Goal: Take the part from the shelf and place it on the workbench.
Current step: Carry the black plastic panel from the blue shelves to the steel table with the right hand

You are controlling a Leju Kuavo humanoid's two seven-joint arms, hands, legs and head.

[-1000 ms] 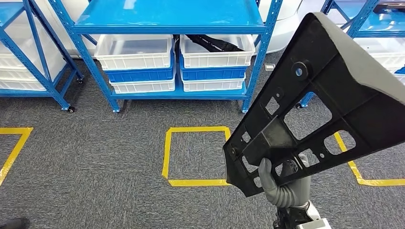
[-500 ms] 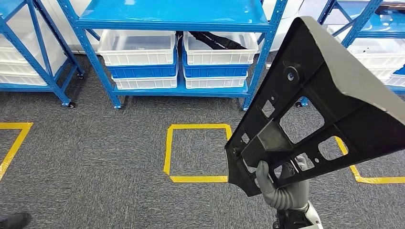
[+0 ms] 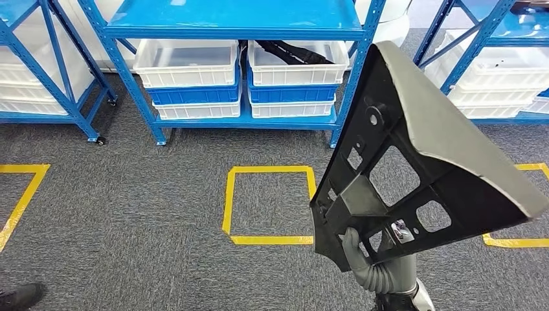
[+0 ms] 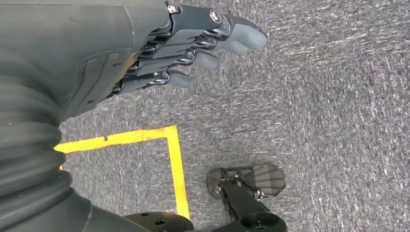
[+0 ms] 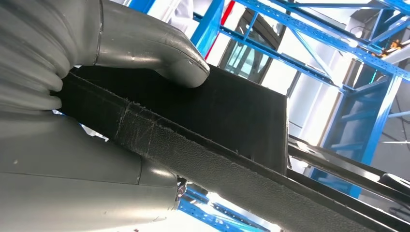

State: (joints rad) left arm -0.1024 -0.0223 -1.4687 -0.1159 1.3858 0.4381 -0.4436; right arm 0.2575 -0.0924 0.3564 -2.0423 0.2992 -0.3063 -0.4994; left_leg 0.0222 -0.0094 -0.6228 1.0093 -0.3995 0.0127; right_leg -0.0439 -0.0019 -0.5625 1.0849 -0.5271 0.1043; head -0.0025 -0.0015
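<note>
Grey carpet marked with a yellow tape square runs up to a blue shelf stacked with white and blue bins (no label or writing can be read on any of them). Nearer than the shelf and to the right of the tape square, the right hand grips the lower edge of the large black part, held raised and tilted, the thumb pressed on its flat face. The left hand hangs over the carpet with fingers spread, holding nothing.

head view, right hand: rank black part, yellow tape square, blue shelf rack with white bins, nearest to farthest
1. Black part: gripped by the right hand at its lower end.
2. Yellow tape square: on the carpet, to the hand's left.
3. Blue shelf rack with white bins: beyond the square, farthest.
</note>
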